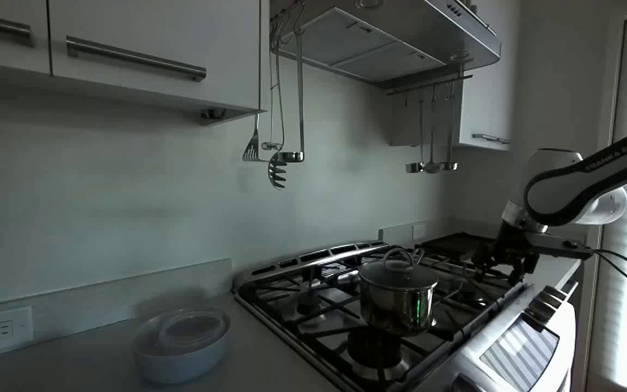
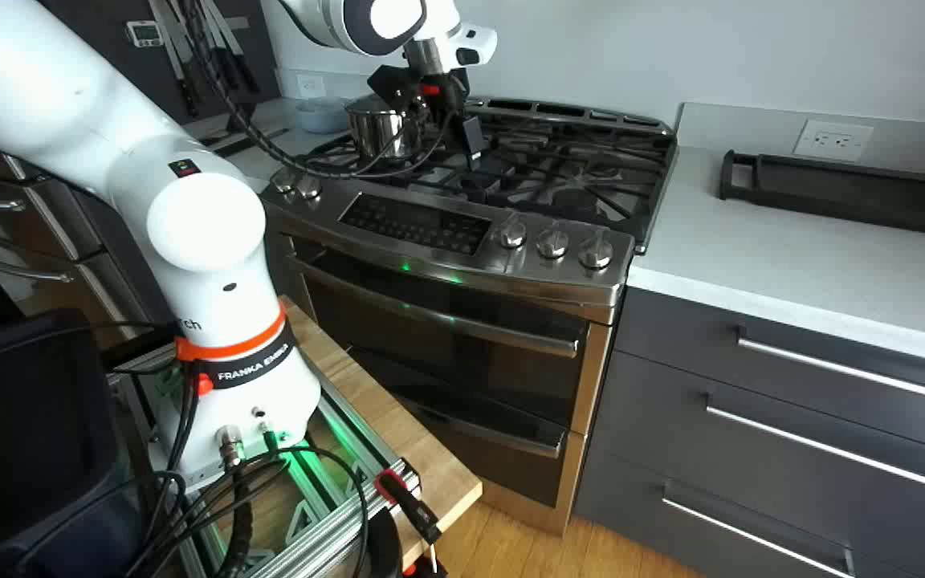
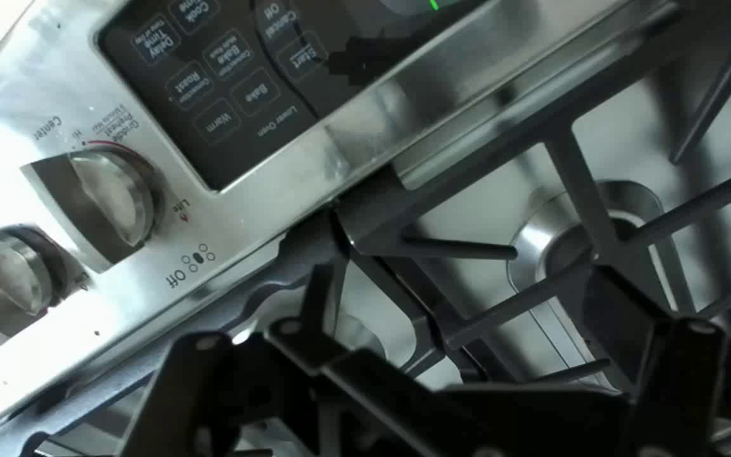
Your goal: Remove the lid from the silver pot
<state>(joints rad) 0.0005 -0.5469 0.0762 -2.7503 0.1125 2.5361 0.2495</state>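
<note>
Hood (image 1: 395, 43): in an exterior view, seen from beneath, camera facing obliquely along the wall (image 1: 155, 190); counter (image 1: 251, 348) close, lower left.
Robot base (image 2: 286, 393): in an exterior view, lower left, camera looking down past it at the stove (image 2: 547, 277).
Control panel (image 3: 232, 82): wrist view, close overhead, lettering (image 3: 256, 93) upside down.
Silver pot (image 1: 392, 307): shared by both exterior views.
Stove: shared by all three.

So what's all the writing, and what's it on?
Robot arm:
"FRANKA EMIKA"
"rch", partly hidden
Robot base:
"FRANKA EMIKA"
Oven panel:
"Cook Time"
"Delay Time"
"Cancel Off"
"Start"
"Convection Bake"
"Convection Roast"
"Bake"
"Warm"
"Lower Oven"
Stove front:
"Center"
"Hi"
"Griddle Preheat"
"Lite"
"Off"
Too small or blurry: other print, screen on white gadget.
</note>
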